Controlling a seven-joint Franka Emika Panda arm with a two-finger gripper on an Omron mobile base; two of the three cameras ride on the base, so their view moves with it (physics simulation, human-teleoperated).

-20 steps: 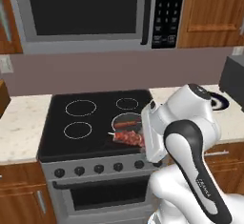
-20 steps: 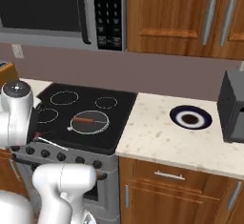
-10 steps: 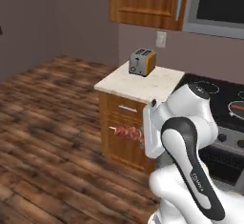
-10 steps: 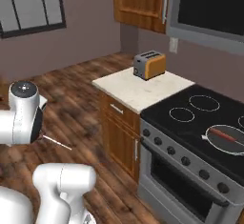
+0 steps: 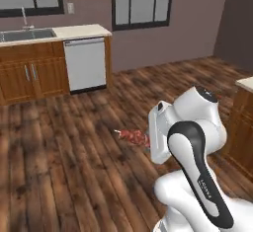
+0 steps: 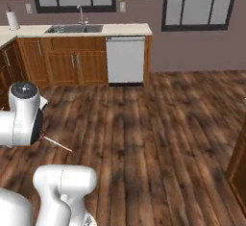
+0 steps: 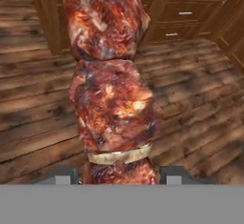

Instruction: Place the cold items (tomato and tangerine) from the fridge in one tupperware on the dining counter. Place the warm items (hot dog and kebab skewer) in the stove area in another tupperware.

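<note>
Kebab skewer [image 7: 114, 89]: glossy red-brown meat chunks stacked from 6 to 12 o'clock in hand view, clamped in tool [image 7: 116, 176], dark tips flanking its base. Left base view: skewer [image 5: 133, 136] juts toward 9 o'clock from white arm, above wooden floor [image 5: 59, 167]. Beyond, at 11 o'clock: white dishwasher [image 5: 86, 65], wood cabinets [image 5: 29, 75], sink [image 5: 24, 33] in pale countertop [image 5: 81, 30]. No readable writing.

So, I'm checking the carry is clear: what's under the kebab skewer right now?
Under the kebab skewer lies bare wooden floor, with wood cabinets beyond. The meat hides the floor directly beneath it.
</note>
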